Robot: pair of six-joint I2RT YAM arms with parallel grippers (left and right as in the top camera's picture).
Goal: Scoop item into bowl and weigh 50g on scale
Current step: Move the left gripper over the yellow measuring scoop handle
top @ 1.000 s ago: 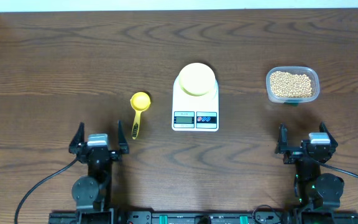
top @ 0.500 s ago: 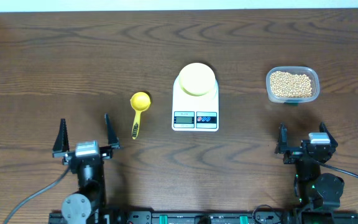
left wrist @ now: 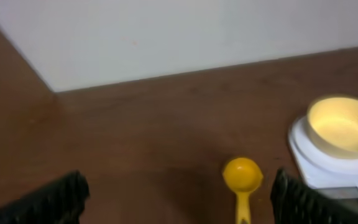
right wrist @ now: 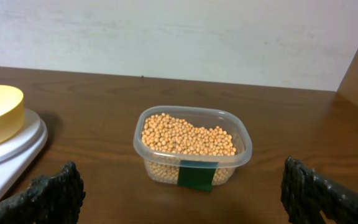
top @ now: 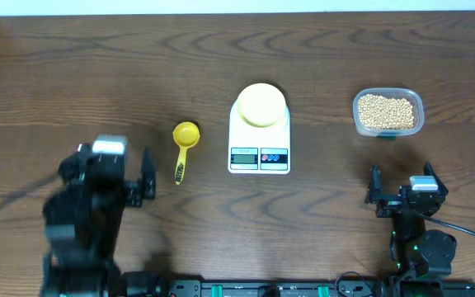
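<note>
I had lifted the left gripper (top: pixel 108 169) off its rest toward the yellow scoop (top: pixel 185 144), jaws spread and empty, while the right gripper (top: pixel 404 188) sat parked and equally spread, so the beans (top: pixel 386 110) lay unscooped in their tub (top: pixel 420 102) and the bowl (top: pixel 260 105) waited on the scale (top: pixel 259 155).

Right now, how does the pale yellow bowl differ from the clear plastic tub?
The bowl is round and opaque; the tub is rectangular and clear. The bowl sits on the scale, the tub directly on the table. The bowl looks empty; the tub holds beans. Both stand upright with no lid.
</note>
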